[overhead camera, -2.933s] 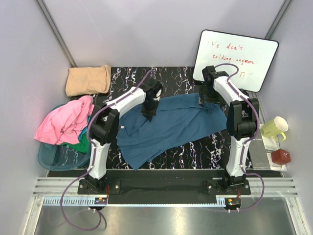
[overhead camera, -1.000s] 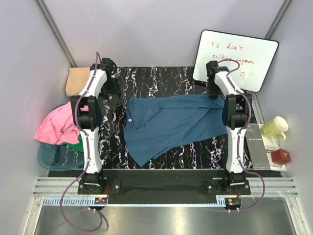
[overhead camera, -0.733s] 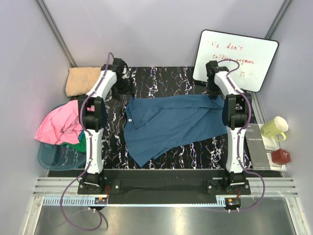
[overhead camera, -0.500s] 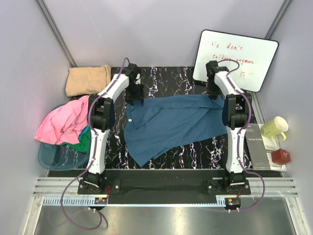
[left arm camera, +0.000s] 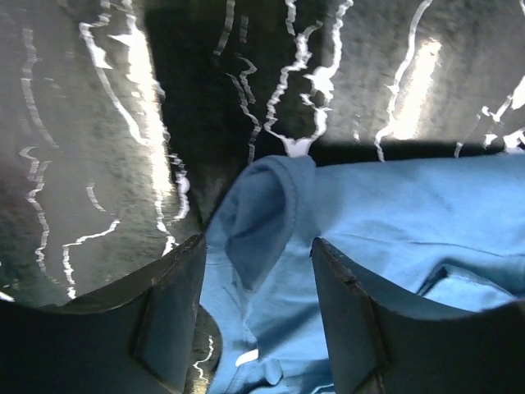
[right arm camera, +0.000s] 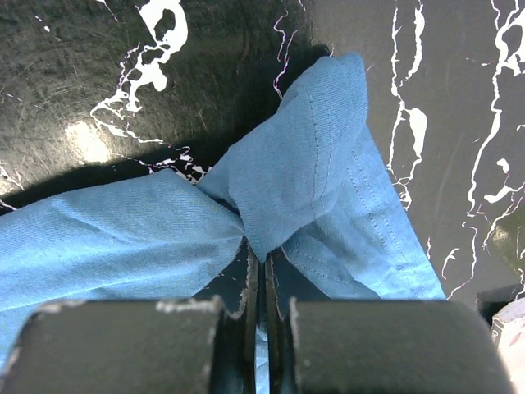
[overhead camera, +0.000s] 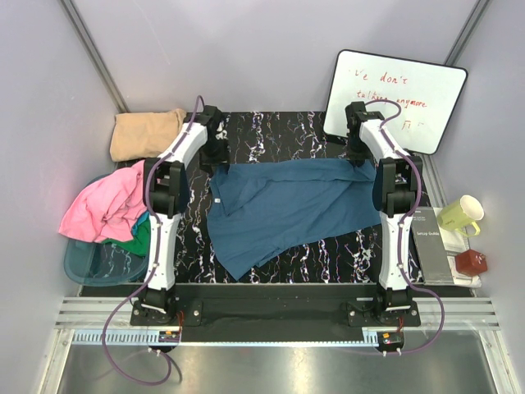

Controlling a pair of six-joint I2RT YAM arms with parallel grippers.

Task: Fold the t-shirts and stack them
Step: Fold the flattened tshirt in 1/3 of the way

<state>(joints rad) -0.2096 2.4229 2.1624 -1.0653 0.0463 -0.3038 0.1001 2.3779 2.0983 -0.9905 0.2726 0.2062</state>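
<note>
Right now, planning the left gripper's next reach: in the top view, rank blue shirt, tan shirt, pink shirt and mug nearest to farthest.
1. blue shirt, under the left gripper
2. tan shirt, back left
3. pink shirt, left edge
4. mug, far right

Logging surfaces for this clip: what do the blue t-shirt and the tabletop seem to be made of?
Blue t-shirt: soft matte cloth, probably cotton; it creases, bunches and shows stitched hems. Tabletop: hard-looking, slightly glossy black surface with white marble-like veining; bright reflections show, but stone, laminate or mat cannot be told.
</note>
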